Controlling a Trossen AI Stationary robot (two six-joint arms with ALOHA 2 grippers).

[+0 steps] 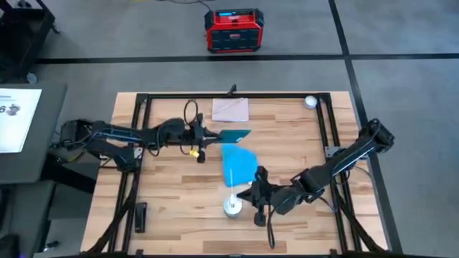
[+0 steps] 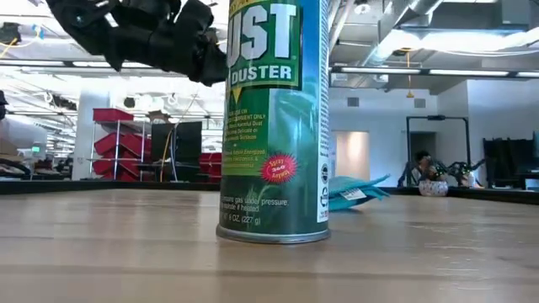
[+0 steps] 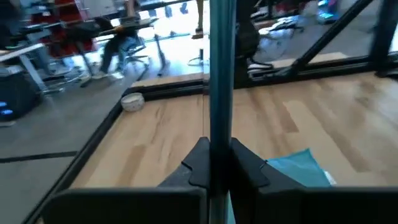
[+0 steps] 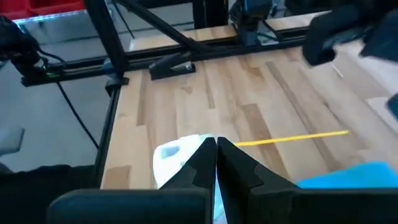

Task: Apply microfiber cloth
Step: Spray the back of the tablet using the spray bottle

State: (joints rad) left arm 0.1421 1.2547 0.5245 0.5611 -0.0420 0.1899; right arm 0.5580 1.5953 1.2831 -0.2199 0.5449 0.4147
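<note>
**Meanwhile, the tablet is held on edge beside the cloth**

Near the table's middle the microfiber cloth (image 1: 239,164) lies rumpled. Just beyond it, a tablet (image 1: 234,135) is clamped on edge between the fingers of the left gripper (image 1: 203,135), probably so its face can be wiped. The right gripper (image 1: 256,195) is kept pressed closed and empty, beside the cloth and a duster can (image 2: 274,122).

Duster can (image 1: 232,206) stood right beside right gripper (image 1: 252,192), blocking near edge of cloth (image 1: 239,163). Left gripper (image 1: 204,135) held tablet (image 1: 234,134) over far edge. Bare wood both sides.
</note>
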